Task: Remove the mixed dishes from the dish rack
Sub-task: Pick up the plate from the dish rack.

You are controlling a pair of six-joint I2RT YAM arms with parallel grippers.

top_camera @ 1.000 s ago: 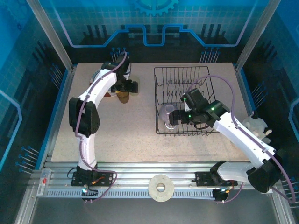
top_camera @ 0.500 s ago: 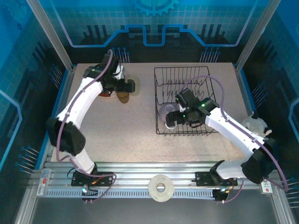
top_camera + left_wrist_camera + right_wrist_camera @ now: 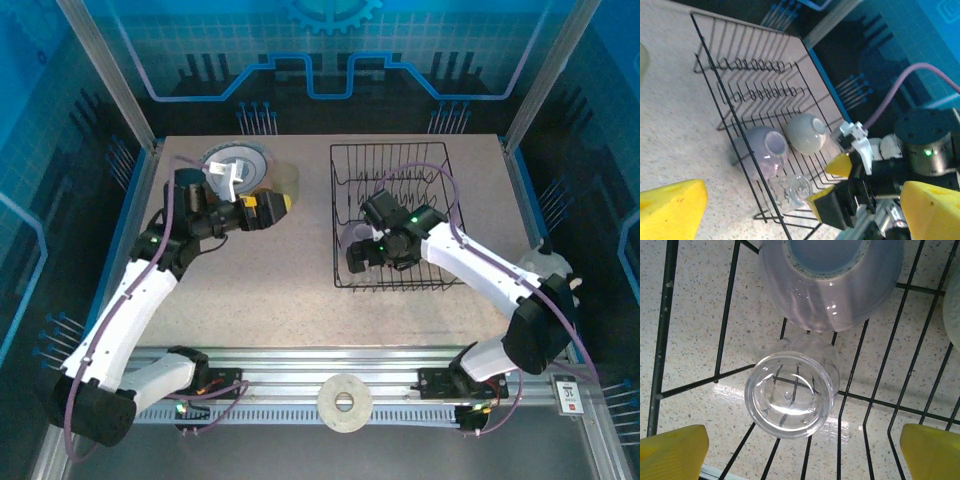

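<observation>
Both spread wide, left gripper point(image 3: 268, 208) back off plate point(image 3: 240, 155), right gripper point(image 3: 802, 447) nearer glass point(image 3: 789, 393).

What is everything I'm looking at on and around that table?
table: one, speckled beige
rack: one, black wire, right side of table
lilac cup: one, in rack's near left corner
clear glass: one, in rack next to lilac cup
pale cup: one, greyish white, in rack beside lilac cup
plate: one, white with grey pattern, far left of table
yellowish cup: one, pale, right of plate
ring: one, white, on near rail
arms: two, white and black
left pincer: open, yellow pads, near plate
right pincer: open, over clear glass
</observation>
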